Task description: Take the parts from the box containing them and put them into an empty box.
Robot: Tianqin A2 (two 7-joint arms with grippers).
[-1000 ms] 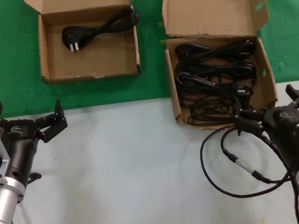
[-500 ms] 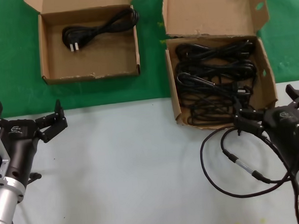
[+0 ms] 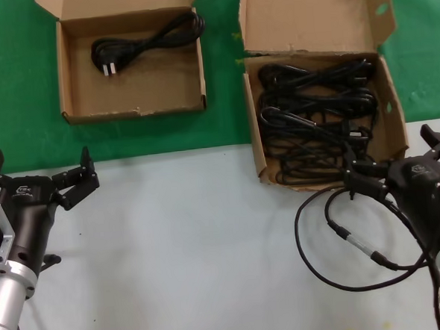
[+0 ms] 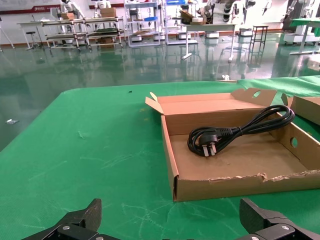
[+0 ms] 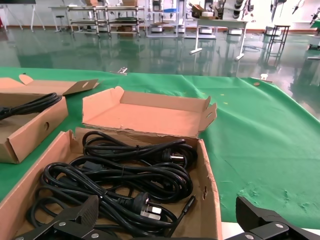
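Several black power cords (image 3: 317,107) lie tangled in the deep cardboard box (image 3: 253,125) with the tall holed flap (image 3: 308,17), at the right. The low-walled box (image 3: 134,110) at the far left holds one power cord (image 3: 145,44). My right gripper (image 3: 390,158) is open and empty, just in front of the deep box's near wall. Its wrist view shows the cords (image 5: 130,170), the box wall (image 5: 212,195) and the gripper (image 5: 167,210). My left gripper (image 3: 40,162) is open and empty at the table's left, facing the low box (image 4: 240,182) and its cord (image 4: 235,132); it also shows in its own view (image 4: 171,215).
A thin black cable with a silver connector (image 3: 363,250) lies looped on the pale table beside my right arm. The low box stands on green cloth (image 3: 21,87) beyond the pale table surface (image 3: 188,249); the deep box straddles the cloth's near edge. The low box's corner also shows in the right wrist view (image 5: 30,127).
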